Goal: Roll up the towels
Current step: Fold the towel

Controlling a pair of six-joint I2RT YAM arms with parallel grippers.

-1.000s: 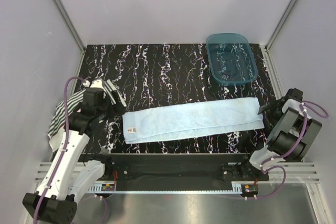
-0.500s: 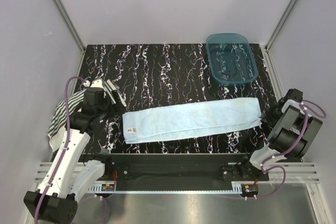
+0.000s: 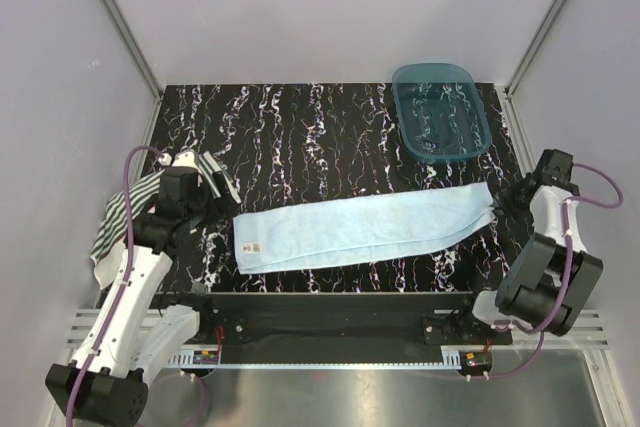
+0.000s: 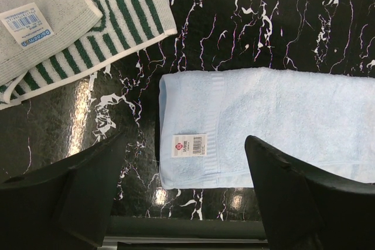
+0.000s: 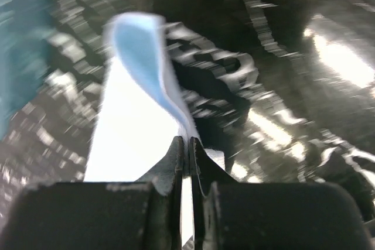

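The right pincer (image 5: 186, 151) is clamped shut on the thin end edge of the soft light blue towel (image 3: 360, 229), whose corner curls up just beyond its tips. The left pincer (image 4: 184, 144) gapes wide above the towel's flat, labelled other end. The ribbed green-striped towel (image 4: 126, 10) lies ahead, off to one side.

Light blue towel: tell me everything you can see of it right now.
The light blue towel is a plain, terry-looking cloth laid out as a long strip across the black marbled table, slightly slanted, right end farther back. A small white label sits near its left end. The right end effector is shut on the right edge, which is raised and curled off the table. The striped towel lies apart, to its left.
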